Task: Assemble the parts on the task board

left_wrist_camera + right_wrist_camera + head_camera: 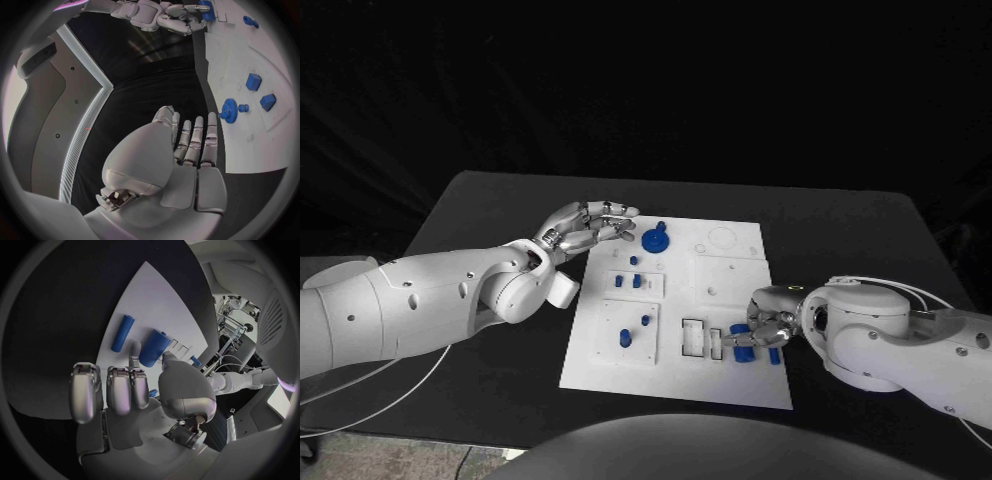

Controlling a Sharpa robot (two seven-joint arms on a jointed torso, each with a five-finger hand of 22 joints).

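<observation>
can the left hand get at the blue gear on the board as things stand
Probably yes: the left hand hovers with nothing in it right beside the blue gear at the task board's far edge, nothing between them.

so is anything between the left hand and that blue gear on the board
Nothing visible. The left hand hovers open beside the task board, with bare black table and white board between its fingertips and the blue gear.

white task board (733, 385), blue parts (655, 240), black table (488, 300)
</observation>
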